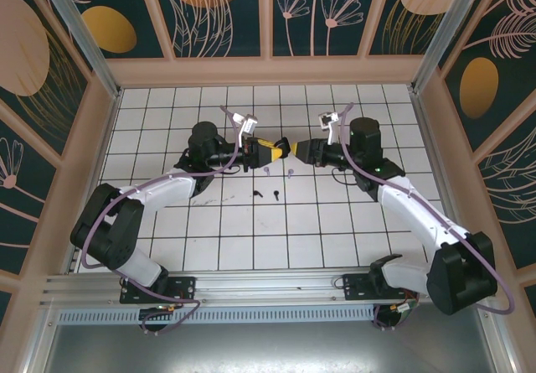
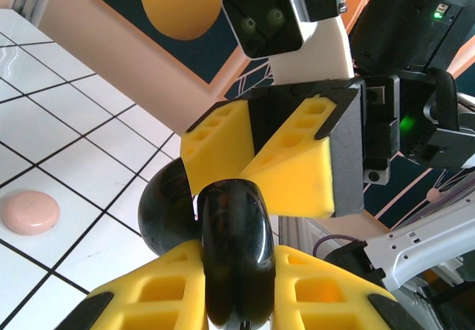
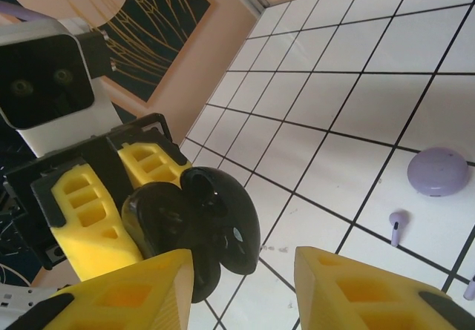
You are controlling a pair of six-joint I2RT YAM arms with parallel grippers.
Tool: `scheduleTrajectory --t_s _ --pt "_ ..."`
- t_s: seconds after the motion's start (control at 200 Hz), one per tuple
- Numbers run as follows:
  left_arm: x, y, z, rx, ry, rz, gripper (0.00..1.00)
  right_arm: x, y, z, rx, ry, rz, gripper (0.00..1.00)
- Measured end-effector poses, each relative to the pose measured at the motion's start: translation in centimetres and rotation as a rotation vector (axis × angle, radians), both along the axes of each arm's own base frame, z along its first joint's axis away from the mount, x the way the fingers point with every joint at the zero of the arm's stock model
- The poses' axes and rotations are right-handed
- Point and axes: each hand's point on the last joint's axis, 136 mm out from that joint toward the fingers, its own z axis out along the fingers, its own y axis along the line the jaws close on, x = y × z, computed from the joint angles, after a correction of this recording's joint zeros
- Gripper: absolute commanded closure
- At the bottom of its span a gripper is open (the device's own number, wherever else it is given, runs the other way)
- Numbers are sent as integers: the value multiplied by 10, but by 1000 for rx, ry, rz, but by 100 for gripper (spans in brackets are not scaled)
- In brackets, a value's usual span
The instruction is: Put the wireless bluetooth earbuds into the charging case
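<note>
White gridded table (image 1: 335, 222), flower-painted walls (image 1: 209, 4) round it. Over its middle my left claw (image 1: 261, 148) is pinched narrow on the black case (image 2: 234, 256), whose lid hangs open. My right claw (image 3: 241, 259) faces it with jaws apart, gripping nothing. The lilac earbuds (image 1: 266, 171) lie on the tiles at six o'clock of both claws, and the black earbuds (image 1: 275, 194) lie further toward six. A lilac case (image 3: 438, 170) rests at three o'clock of the black one.

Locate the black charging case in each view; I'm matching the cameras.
Top external: black charging case mid-picture, slightly above centre.
Left wrist: bottom centre, hinged open.
Right wrist: lower left, hinged open.
Shared landmark: white grid table.
</note>
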Motion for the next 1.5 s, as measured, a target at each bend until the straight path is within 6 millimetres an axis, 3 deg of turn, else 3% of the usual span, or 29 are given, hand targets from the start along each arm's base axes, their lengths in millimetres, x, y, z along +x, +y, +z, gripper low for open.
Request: scheduleTrajectory --t_s 0.5,0.761,1.116,1.321,1.501 --pt "-1 0 0 -2 12 -7 100 5 10 -22 -21 53 21 67" --pt "-1 0 0 -2 14 -5 100 8 13 -19 -14 43 25 69" --pt "1 1 0 -2 17 4 100 6 18 -13 -3 38 53 98" --pt "4 1 0 0 11 20 50 8 18 -12 -7 35 49 100" --pt "12 3 -7 33 -7 74 35 15 14 -13 -49 22 11 100"
